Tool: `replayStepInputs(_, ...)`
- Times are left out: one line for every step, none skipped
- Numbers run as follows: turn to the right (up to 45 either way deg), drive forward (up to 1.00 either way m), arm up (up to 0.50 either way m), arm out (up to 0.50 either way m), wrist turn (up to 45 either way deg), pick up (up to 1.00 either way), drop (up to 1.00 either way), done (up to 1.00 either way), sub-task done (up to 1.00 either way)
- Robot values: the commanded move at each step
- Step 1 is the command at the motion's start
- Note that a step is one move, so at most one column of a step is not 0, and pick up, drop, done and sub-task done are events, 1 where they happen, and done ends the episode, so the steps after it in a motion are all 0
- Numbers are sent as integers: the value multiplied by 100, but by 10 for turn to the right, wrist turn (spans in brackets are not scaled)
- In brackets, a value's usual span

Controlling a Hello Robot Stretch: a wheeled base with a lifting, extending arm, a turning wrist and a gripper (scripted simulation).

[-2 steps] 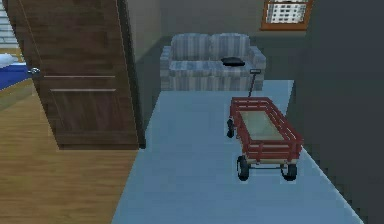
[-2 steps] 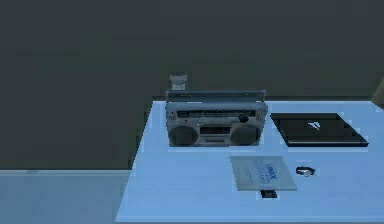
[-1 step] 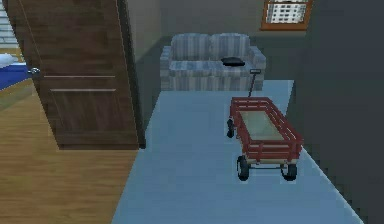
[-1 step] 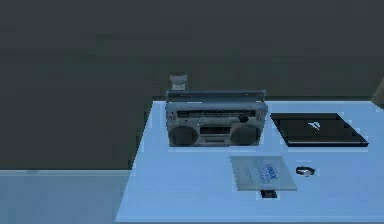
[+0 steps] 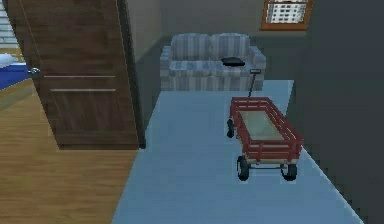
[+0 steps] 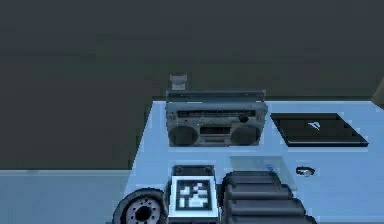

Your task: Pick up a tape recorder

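A silver-grey tape recorder (image 6: 215,122) with two round speakers and a carry handle stands upright on a pale blue tabletop (image 6: 160,150), near its left end. At the arm side view's bottom edge the arm's ribbed dark end (image 6: 258,200) rises beside a white square marker (image 6: 193,195). Left of the marker sits the gripper (image 6: 140,210) as a round dark body. Its far end is cut off by the picture's edge, so I cannot tell whether it holds anything. The recorder lies farther out on the table than the gripper.
A flat black slab (image 6: 318,130) lies right of the recorder, a small grey thing (image 6: 179,81) behind it, and a tiny dark knob (image 6: 305,171) nearer. Ahead, a red wagon (image 5: 262,135) stands on blue carpet before a striped sofa (image 5: 212,60); a wooden door (image 5: 80,70) stands at the left.
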Motion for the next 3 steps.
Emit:
replayStepInputs(0, 0, 0, 46, 0, 0, 0, 0, 0)
replayStepInputs(0, 0, 0, 0, 450, 0, 0, 0, 0)
replayStepInputs(0, 0, 0, 0, 450, 0, 0, 0, 0)
